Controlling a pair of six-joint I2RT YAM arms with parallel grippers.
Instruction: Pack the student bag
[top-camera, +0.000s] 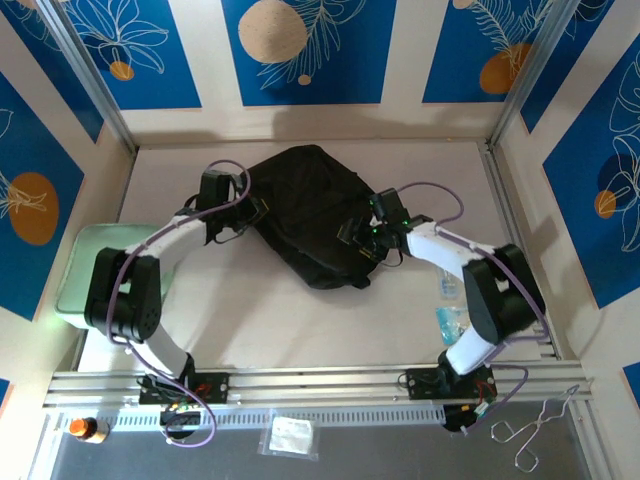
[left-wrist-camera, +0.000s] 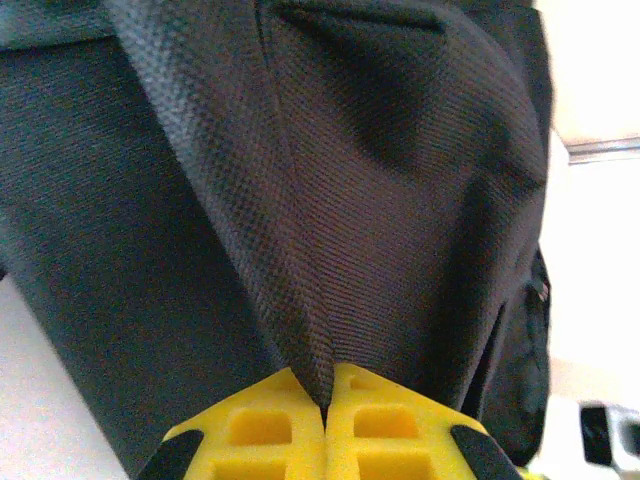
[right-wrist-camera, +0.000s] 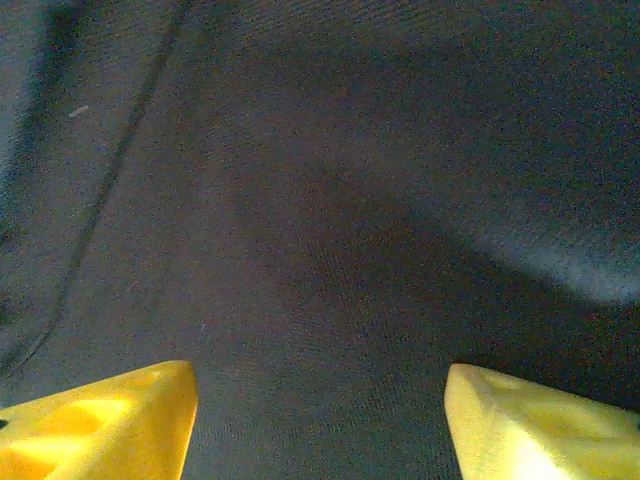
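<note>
1. I see the student bag (top-camera: 305, 200) lying flat mid-table, at 12 o'clock from the arm bases.
2. My left gripper (top-camera: 250, 212) sits at the bag's 9 o'clock edge. On the left wrist camera it is clenched on a raised fold of the black fabric.
3. My right gripper (top-camera: 357, 236) is at the bag's 4 o'clock side, jaws spread wide and released, close over the cloth. I cannot tell whether it touches.
</note>
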